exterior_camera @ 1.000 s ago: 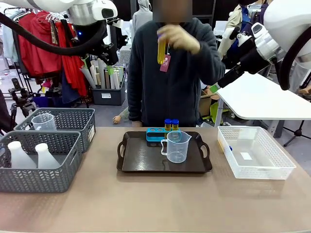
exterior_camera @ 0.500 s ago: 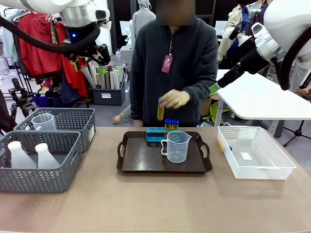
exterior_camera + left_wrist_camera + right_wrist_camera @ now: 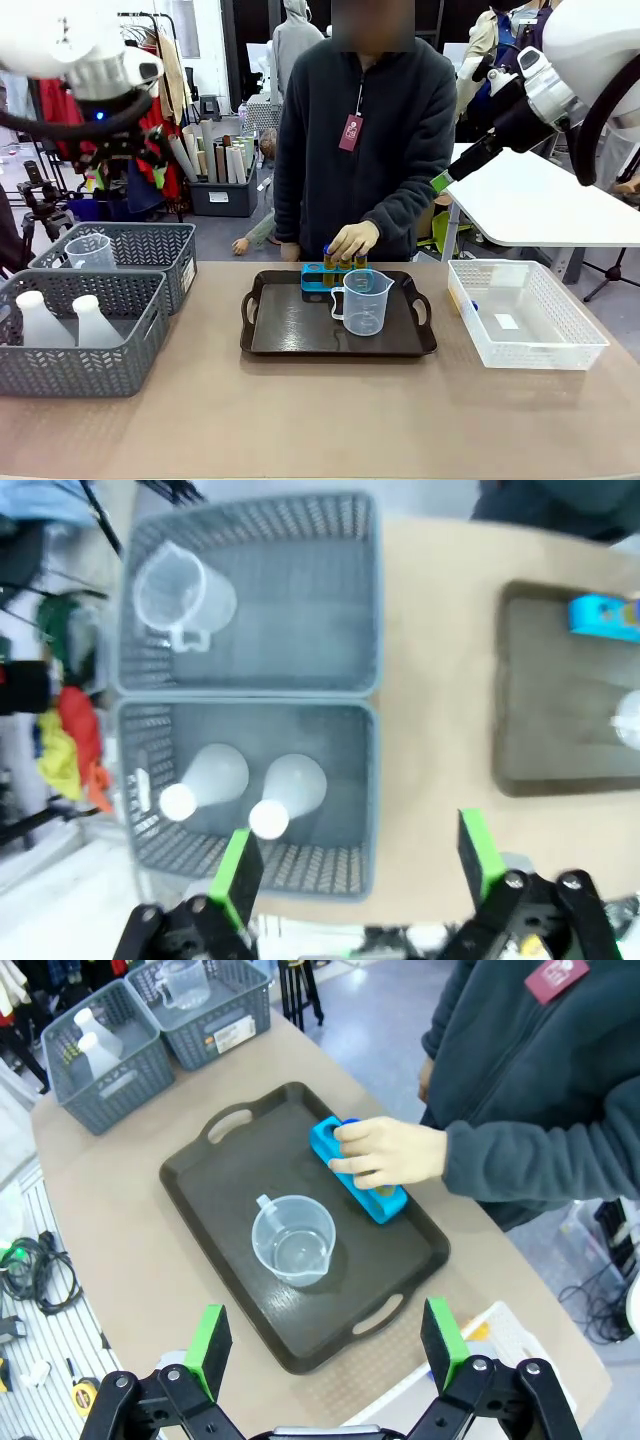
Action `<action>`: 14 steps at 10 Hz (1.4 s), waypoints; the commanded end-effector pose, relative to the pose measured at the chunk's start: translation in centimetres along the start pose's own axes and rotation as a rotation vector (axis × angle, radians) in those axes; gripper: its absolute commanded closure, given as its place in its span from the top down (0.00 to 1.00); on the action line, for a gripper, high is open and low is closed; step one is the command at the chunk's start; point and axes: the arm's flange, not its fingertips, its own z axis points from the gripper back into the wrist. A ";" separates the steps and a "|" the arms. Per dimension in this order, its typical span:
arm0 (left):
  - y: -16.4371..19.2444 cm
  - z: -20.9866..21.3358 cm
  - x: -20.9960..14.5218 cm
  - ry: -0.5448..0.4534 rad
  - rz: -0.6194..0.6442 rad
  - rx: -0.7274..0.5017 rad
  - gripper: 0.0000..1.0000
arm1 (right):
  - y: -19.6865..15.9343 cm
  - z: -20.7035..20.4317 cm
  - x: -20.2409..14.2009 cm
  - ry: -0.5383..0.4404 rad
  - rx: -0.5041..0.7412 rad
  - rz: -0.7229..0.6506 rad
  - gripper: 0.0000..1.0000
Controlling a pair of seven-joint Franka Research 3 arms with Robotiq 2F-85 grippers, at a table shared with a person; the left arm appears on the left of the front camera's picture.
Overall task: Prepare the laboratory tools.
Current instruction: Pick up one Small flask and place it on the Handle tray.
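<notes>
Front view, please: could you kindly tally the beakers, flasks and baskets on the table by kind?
Clear measuring beakers: 2
White conical flasks: 2
Grey baskets: 2
White basket: 1
Total: 7

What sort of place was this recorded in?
Likely a robot training or demo room, not a working lab: a shared table with sorted grey baskets and a dark tray, a person standing opposite, and hanging clothes in the background.
</notes>
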 end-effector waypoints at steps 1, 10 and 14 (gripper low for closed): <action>1.3 -2.9 -1.4 -0.009 -0.027 -0.005 1.00 | -0.1 0.1 0.1 -0.019 0.015 -0.004 1.00; 7.6 -13.7 -7.5 0.186 0.160 0.017 1.00 | -0.1 0.1 0.1 -0.019 0.015 -0.004 1.00; 9.3 -16.7 -7.4 0.201 0.101 -0.020 1.00 | -0.1 0.1 0.1 -0.019 0.015 -0.004 1.00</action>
